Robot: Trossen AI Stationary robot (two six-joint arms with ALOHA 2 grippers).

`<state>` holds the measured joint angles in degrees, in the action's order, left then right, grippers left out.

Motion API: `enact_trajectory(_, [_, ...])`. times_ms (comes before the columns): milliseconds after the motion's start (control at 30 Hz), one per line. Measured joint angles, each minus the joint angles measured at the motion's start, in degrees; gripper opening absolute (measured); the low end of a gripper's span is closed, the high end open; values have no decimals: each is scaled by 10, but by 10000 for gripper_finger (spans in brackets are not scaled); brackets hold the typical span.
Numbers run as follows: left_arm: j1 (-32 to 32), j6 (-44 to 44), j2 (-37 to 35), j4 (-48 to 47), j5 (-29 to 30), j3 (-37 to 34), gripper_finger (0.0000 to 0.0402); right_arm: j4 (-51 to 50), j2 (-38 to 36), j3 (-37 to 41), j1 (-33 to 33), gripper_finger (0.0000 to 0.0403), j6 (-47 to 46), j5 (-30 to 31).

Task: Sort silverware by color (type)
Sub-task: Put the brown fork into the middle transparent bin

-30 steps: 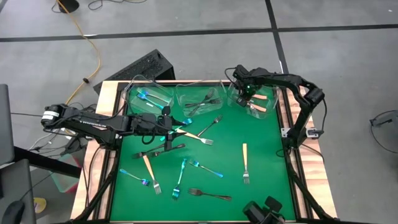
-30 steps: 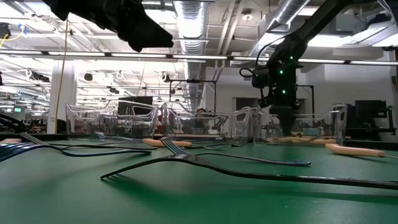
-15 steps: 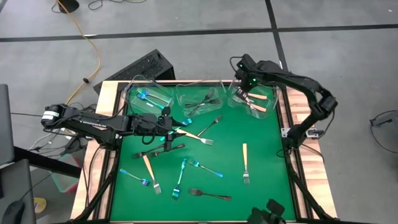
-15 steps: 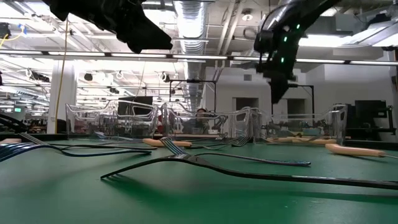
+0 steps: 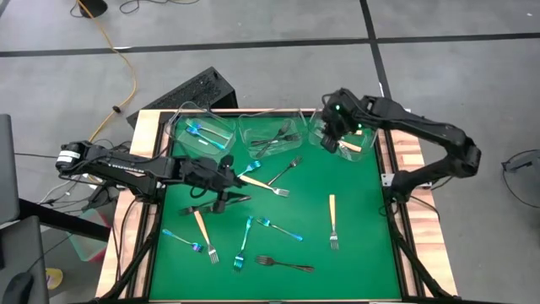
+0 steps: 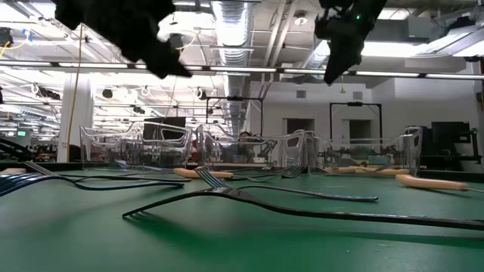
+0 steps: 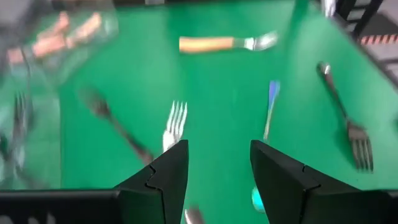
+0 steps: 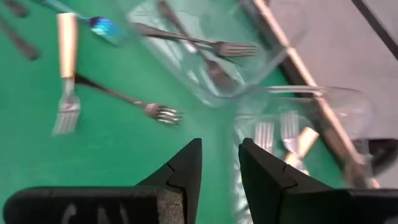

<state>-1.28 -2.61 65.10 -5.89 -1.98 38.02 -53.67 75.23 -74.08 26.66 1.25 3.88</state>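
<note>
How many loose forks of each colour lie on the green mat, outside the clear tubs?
Blue-teal forks: 4
Dark forks: 4
Cream-handled forks: 3
Total: 11

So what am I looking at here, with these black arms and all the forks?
Two robot arms work at a green table. One picture looks straight down, one looks level across the tabletop, and two come from cameras on the arms' wrists. Forks lie scattered on the green: blue ones, dark ones and tan-handled ones. Three clear tubs along the far edge already hold some, one colour each. The left gripper hangs over the forks mid-table with its fingers open and empty. The right gripper is by the tub of tan forks and holds nothing either.
</note>
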Motion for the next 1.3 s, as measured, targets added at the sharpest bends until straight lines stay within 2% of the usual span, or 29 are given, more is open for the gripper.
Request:
enact_trajectory(133, [0,48,0,-70,30,0,158,1,-3,0,-53,128,-15,0])
enact_trajectory(267, [-1,95,0,-134,33,0,158,2,8,0,-92,128,-15,4])
enact_trajectory(600, [-34,206,7,-289,73,0,158,11,30,0,-115,128,-17,10])
enact_trajectory(900, [-67,229,6,-350,105,0,158,16,48,0,-114,128,-19,9])
enact_trajectory(1200, [-81,229,6,-376,124,-2,158,20,54,0,-116,128,-19,8])
enact_trajectory(1300, [-80,236,6,-367,127,-25,158,19,54,0,-116,128,-19,7])
